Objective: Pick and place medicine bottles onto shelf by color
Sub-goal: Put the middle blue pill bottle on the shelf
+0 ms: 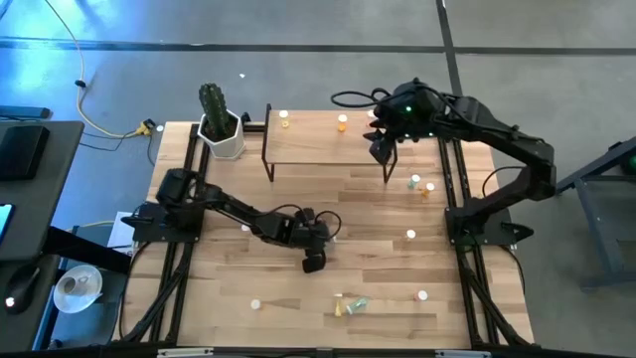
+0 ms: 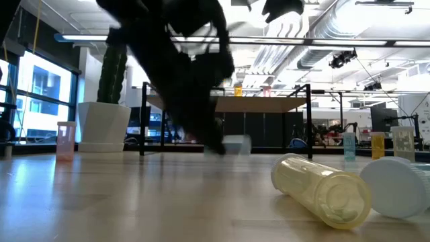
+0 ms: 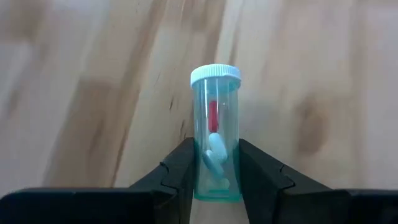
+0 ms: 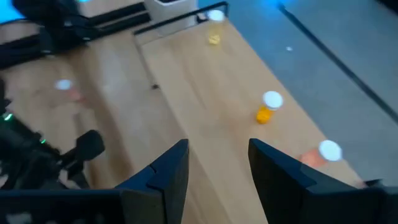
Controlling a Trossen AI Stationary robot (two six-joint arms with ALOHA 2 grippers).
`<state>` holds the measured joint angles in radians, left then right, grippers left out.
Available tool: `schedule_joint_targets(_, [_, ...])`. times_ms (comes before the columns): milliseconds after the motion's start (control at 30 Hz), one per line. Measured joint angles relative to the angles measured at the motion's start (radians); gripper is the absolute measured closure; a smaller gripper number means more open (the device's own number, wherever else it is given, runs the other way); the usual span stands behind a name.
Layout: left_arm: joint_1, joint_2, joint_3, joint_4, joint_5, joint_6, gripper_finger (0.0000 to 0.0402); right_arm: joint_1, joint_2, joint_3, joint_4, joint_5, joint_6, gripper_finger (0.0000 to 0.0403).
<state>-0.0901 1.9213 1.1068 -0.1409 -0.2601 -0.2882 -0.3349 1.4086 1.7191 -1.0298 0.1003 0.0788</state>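
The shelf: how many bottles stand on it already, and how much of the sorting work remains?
Three bottles appear to stand on the shelf: a yellow bottle, an orange bottle and one more near the right gripper, which hangs open above that end. The left gripper is shut on a clear green bottle holding pills. Many are left on the table, such as the lying yellow bottle.

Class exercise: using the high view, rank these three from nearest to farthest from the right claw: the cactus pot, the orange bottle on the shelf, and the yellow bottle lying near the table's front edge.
Measured from the right claw, which hangs over the shelf's right end:
1. Orange bottle, on the shelf's back edge, just left of the claw.
2. Cactus pot, beyond the shelf's left end.
3. Lying yellow bottle, near the table's front edge, farthest.
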Motion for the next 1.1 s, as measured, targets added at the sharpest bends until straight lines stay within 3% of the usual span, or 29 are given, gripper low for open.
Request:
schedule_joint_targets(233, [0.049, -0.164, -0.064, 0.039, -0.010, 0.039, 0.0309, 0.039, -0.041, 0.000, 0.002, 0.000, 0.000, 0.0245])
schedule_joint_targets(433, [0.090, -0.350, -0.226, 0.156, -0.012, 0.034, 0.0309, 0.073, -0.045, 0.000, 0.002, 0.000, 0.011, 0.0245])
schedule_joint_targets(767, [0.112, -0.589, -0.534, 0.651, -0.011, 0.017, 0.0309, 0.137, -0.043, 0.000, 0.026, -0.008, -0.004, 0.0245])
schedule_joint_targets(1100, [0.109, -0.596, -0.656, 1.078, 0.033, 0.180, 0.0309, 0.231, 0.014, 0.000, 0.193, -0.158, -0.112, 0.0245])
